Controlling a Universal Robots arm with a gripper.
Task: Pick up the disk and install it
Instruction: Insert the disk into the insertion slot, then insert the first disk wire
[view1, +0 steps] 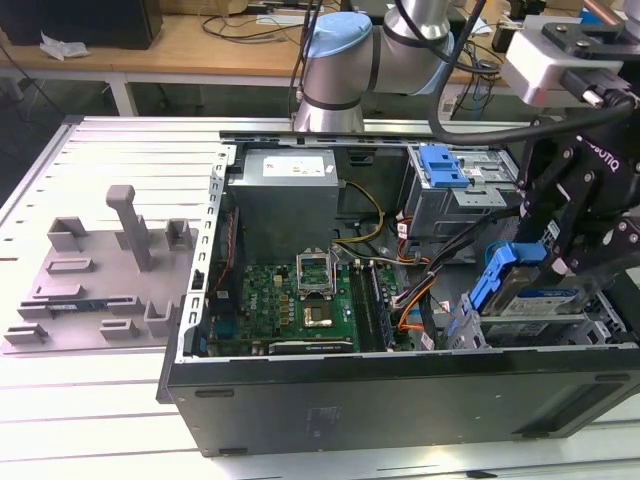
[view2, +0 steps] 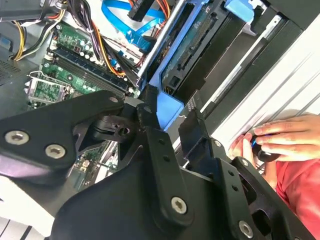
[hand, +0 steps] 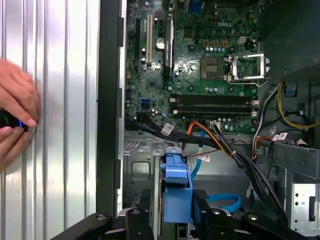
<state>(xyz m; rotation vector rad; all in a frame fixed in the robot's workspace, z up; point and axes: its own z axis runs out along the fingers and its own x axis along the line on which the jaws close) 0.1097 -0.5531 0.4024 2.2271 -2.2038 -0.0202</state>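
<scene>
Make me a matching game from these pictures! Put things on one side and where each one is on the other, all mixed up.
Things:
1. the disk
2. the motherboard
3. the hand
4. the grey tray

Places:
A. on the table, at the exterior view's left of the computer case
B. flat inside the computer case
C. held in the gripper
D. beside the case, fingers on a small dark object

Pairs: 1-C, 2-B, 3-D, 4-A

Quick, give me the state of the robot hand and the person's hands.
Robot hand: closed on the disk, gripping its blue bracket.
Person's hands: holding a small dark object on the table.
</scene>
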